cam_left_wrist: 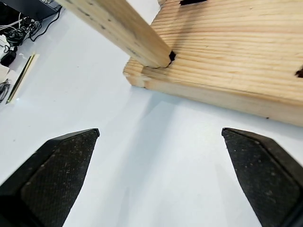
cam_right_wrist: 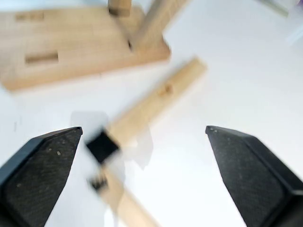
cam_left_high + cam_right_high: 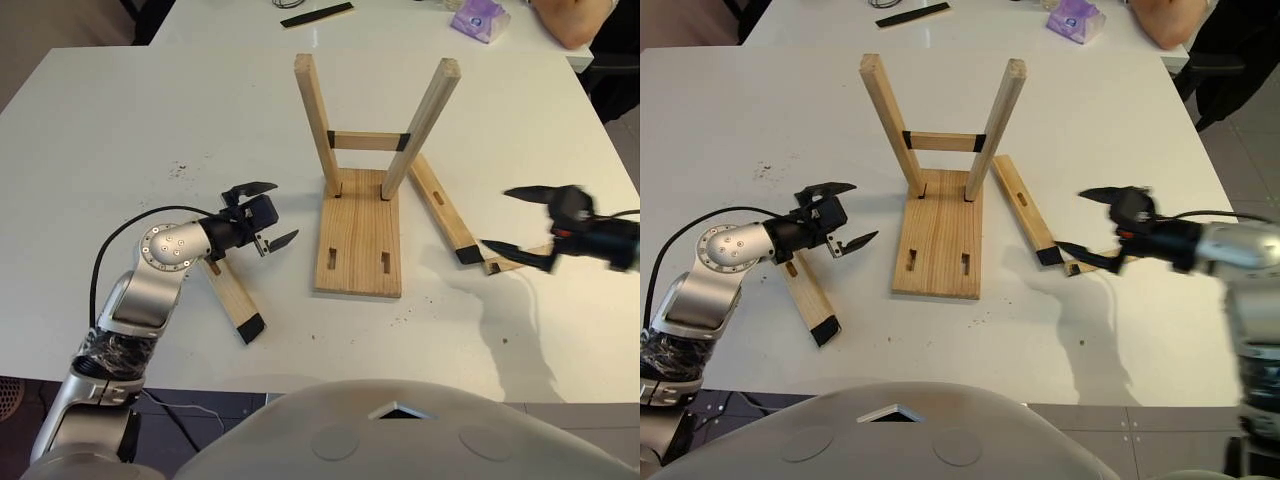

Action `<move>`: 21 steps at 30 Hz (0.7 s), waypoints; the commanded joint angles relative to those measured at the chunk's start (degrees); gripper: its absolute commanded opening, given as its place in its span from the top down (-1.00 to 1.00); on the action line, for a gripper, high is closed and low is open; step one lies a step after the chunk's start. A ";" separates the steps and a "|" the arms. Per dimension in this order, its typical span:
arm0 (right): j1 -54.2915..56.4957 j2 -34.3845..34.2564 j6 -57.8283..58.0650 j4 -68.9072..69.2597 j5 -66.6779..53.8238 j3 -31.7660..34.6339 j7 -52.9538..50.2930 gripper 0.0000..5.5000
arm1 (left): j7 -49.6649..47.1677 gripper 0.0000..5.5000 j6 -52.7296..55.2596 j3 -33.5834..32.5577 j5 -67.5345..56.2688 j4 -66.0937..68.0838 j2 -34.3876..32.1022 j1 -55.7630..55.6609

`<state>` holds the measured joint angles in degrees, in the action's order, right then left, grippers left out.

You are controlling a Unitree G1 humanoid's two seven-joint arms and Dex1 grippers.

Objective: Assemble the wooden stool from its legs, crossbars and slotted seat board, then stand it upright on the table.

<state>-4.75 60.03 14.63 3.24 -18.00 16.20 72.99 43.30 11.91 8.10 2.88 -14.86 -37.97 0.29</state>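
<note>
Spanning the scene, the white table [image 3: 120, 130] carries every stool part. The board [image 3: 360, 250] lies flat near the centre, its long axis running 12 to 6 o'clock, with two empty slots at the 6 o'clock end. Two upright legs [image 3: 318, 125] stand in the slots at its 12 o'clock end, leaning slightly apart, joined partway up by a crossbar [image 3: 366, 141]. At 3 o'clock from the board a loose leg [image 3: 440, 208] lies flat, just beside it, black tip toward 5 o'clock. A short wooden piece [image 3: 1095, 266] touches that tip and is partly hidden by the right gripper. At 8 o'clock a second loose leg [image 3: 235, 300] lies flat, well apart from the board, partly under the left arm.

The left gripper [image 3: 286, 209] hovers at 9 o'clock from the board, fingers [image 1: 52, 175] spread wide, holding nothing. The right gripper [image 3: 494, 218] hangs at 3 o'clock, over the short piece, fingers [image 2: 40, 165] likewise spread and empty.
</note>
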 commanded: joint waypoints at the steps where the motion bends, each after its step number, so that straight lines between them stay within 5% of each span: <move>1: 13.53 3.91 -6.81 -17.43 2.99 -6.20 8.70 -0.75 | -2.29 -0.75 1.60 0.65 0.16 -1.09 2.17 0.42; 6: 23.05 1.19 -17.43 -31.84 10.20 -16.05 13.97 -0.75 | -1.99 -0.75 1.44 1.88 0.12 -0.48 2.88 -0.47; 21: 28.13 -0.07 -35.89 -52.64 20.78 -25.41 15.61 -0.75 | -0.32 -0.75 1.02 2.95 -0.55 -0.09 2.66 -0.66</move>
<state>23.65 61.11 -17.54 -48.20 0.63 -7.80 90.37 42.58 12.91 10.76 2.33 -15.25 -35.25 0.44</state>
